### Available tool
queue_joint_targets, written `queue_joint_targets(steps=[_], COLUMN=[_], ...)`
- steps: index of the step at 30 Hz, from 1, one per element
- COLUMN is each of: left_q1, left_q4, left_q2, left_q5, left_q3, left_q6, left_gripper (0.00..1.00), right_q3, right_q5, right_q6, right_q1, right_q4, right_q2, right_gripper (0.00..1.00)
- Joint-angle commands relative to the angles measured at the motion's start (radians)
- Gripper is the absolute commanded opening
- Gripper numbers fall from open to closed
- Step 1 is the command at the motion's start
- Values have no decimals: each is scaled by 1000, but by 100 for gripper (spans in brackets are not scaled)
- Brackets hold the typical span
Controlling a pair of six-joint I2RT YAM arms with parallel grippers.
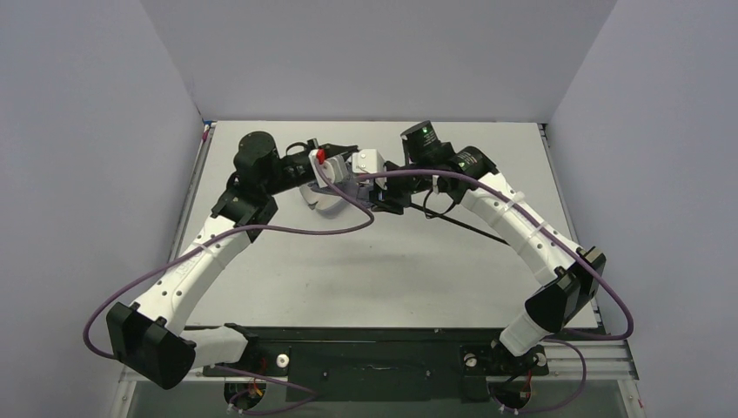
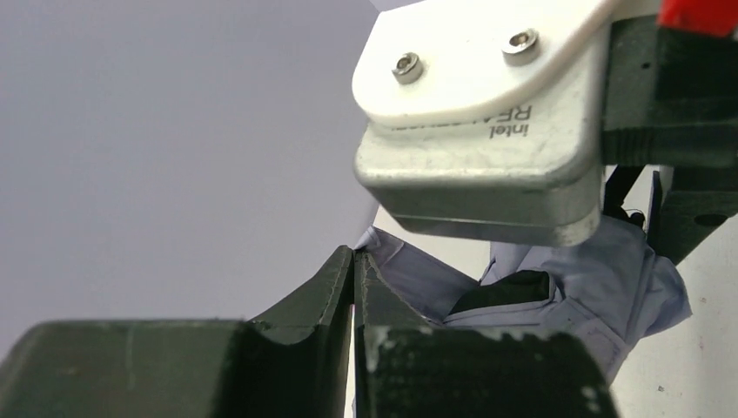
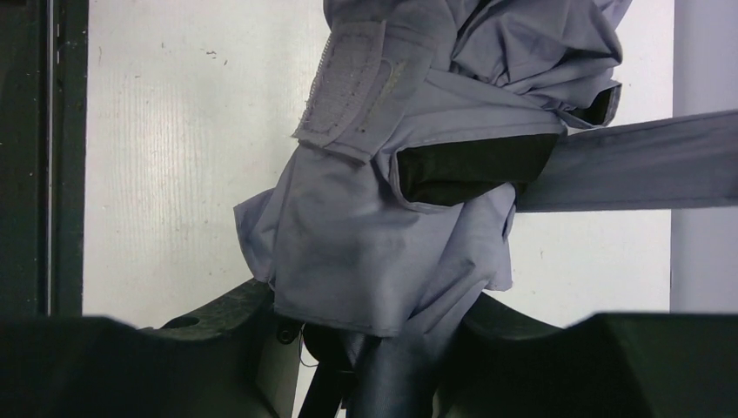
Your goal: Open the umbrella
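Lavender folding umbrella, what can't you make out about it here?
Top view: the lavender folding umbrella is too small for detail, crossed by a purple cable.
Left wrist view: a silver metal camera housing blocks its upper part.
Right wrist view: fabric and the right pincer hide its handle.

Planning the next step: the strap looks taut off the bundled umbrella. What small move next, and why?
Probably the left gripper should draw the strap slightly farther from the umbrella: it is shut on the strap's tip, the velcro patch lies bare, and the right gripper holds it bunched.
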Motion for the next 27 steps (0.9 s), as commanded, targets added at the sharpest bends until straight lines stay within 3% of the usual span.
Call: queue_joint_targets(steps=[1,2,4,8,11,14,16,19,23,27], left_q1=[25,30,56,183,259,320,320,286,203,94], left_q4=[60,52,54,38,31,14,-19,-135,-390,-566], left_q2=[-12,-14,-12,25,51,55,32,-26,-51,-37], left_q5=[-5,-7,-34,-67,-84,30,136,214,217,123], left_q3=[18,22,28,100,144,170,153,102,99,121], left_q6=[-55,-59,-102,-299,-495,-537,-455,-204,158,447], left_gripper=[4,8,33,60,66,69,75,82,83,84], right_q3=[27,24,16,-15,-25,-27,-32,-41,-60,-59], right_q5=[-25,-26,-30,-52,-97,-130,-140,-184,-235,-288], right_q6=[-19,-16,2,65,151,232,274,385,503,573], right_q1=[-10,-12,-28,-65,-108,-140,-149,-163,-178,-179], right_q4=[6,11,25,75,114,175,202,263,325,334], right_q2=[-55,-56,-60,-74,-78,-71,-66,-54,-48,-31], right_gripper=[0,0,0,0,0,0,0,0,0,0])
